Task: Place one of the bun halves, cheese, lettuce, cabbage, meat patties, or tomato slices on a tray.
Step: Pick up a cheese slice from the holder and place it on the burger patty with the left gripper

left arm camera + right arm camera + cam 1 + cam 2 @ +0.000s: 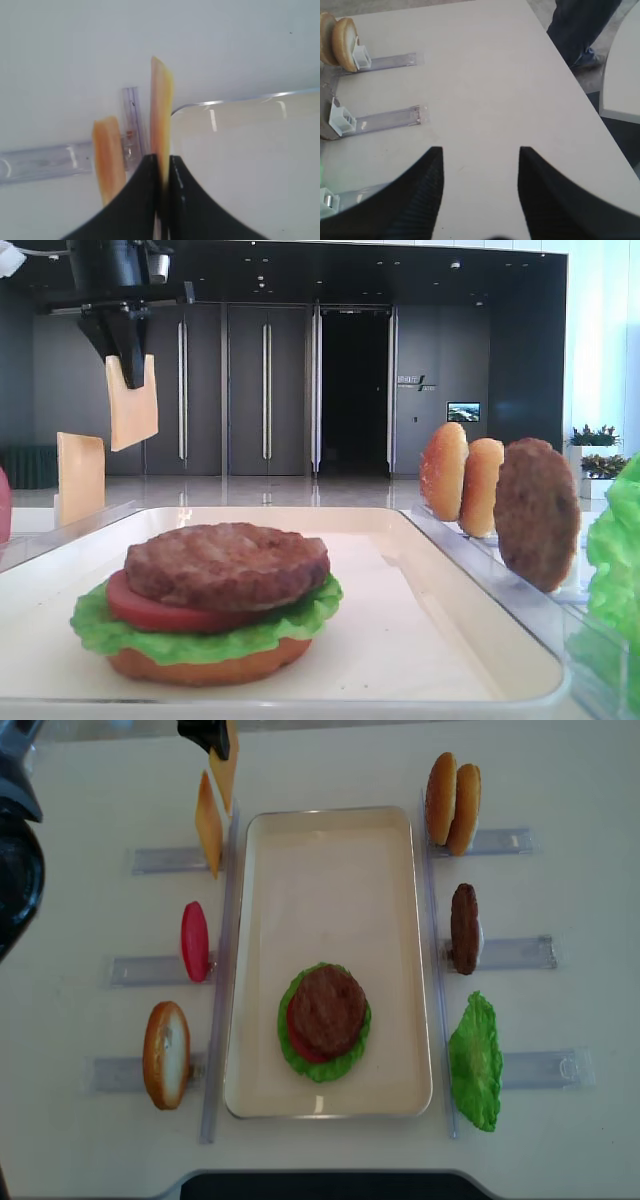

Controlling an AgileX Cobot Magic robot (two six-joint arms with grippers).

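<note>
Clamped on the top edge of a thin pale orange-yellow square cheese slice (133, 405), the black left gripper (120, 352) holds it upright above the cream-white rectangular tray's (330, 870) far left corner, beside a second cheese slice (208, 823) standing in a clear plastic holder rack (165, 859). On the tray sits a stack: golden bun half (210, 665), ruffled green lettuce (200, 635), red tomato slice (150, 610), brown grilled meat patty (228, 563). Over bare pale tabletop (485, 75), the right gripper (480, 165) hangs spread apart.

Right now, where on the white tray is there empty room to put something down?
The far part of the tray, from the stacked burger up to the rim near the left claw holding cheese, is bare. It is crowded at the near end, where the burger leaves only narrow strips along the rims.
</note>
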